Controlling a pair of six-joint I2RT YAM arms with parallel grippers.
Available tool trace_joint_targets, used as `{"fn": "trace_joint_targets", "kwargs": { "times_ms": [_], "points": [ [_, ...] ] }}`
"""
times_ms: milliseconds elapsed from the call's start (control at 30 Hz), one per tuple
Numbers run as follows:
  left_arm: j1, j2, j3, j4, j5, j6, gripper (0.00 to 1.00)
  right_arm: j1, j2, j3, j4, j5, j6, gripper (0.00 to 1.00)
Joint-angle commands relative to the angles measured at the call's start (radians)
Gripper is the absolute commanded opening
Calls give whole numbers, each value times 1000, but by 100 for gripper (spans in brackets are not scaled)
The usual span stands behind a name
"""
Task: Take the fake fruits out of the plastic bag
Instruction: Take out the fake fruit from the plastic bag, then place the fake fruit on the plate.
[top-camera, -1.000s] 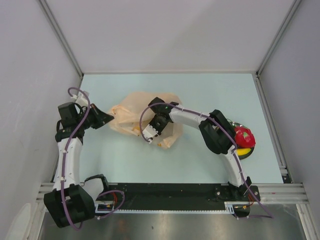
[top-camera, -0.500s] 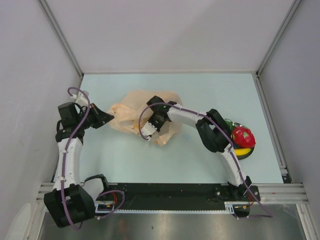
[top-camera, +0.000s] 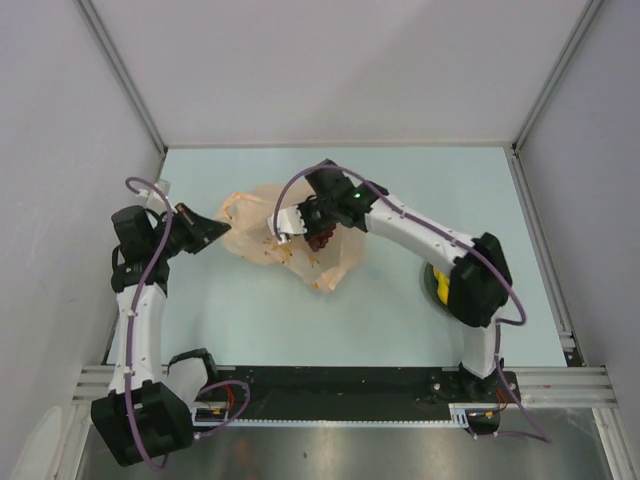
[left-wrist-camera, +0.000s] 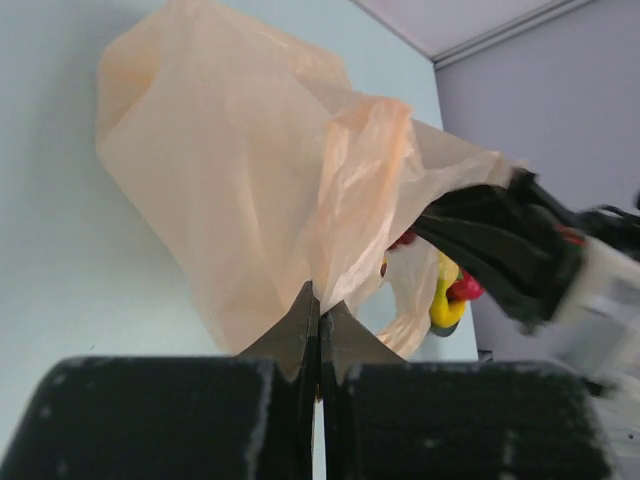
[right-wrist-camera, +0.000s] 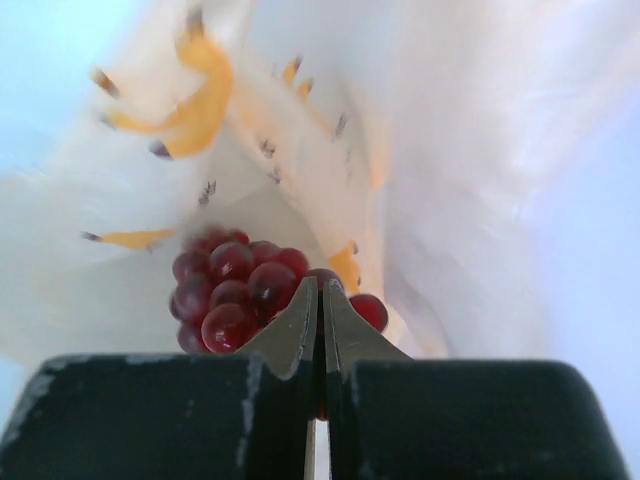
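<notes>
The right claw is pinching fully closed, its tips meeting against the grape bunch. It is apparently gripping the bunch by a grape or stem at its near edge, though the exact contact is hiding behind the tips. A second ago this claw was standing partly open, low over the plastic bag. Now it is raised well above the table, with the dark red bunch showing beneath it at the bag's mouth in the top view. This is suggesting that the fruit is coming out with the claw and not staying behind. The left claw is clamping closed on the bag's edge, holding the film taut. Beyond, the yellow and red fruits are lying on the plate, well apart from the bag and largely covered by the right arm.
</notes>
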Motion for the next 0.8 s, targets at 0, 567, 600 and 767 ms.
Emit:
{"fn": "trace_joint_targets", "kwargs": {
  "times_ms": [0, 567, 600, 767],
  "points": [
    [6, -33, -3, 99, 49, -106, 0, 30, -192, -23, -5, -159, 322, 0],
    [6, -18, 37, 115, 41, -129, 0, -42, -711, -130, -127, -108, 857, 0],
    [5, -22, 31, 106, 43, -127, 0, -97, -736, -150, -136, -93, 866, 0],
    [6, -45, -6, 112, 49, -109, 0, -272, -911, -319, -140, 228, 871, 0]
  ]
}}
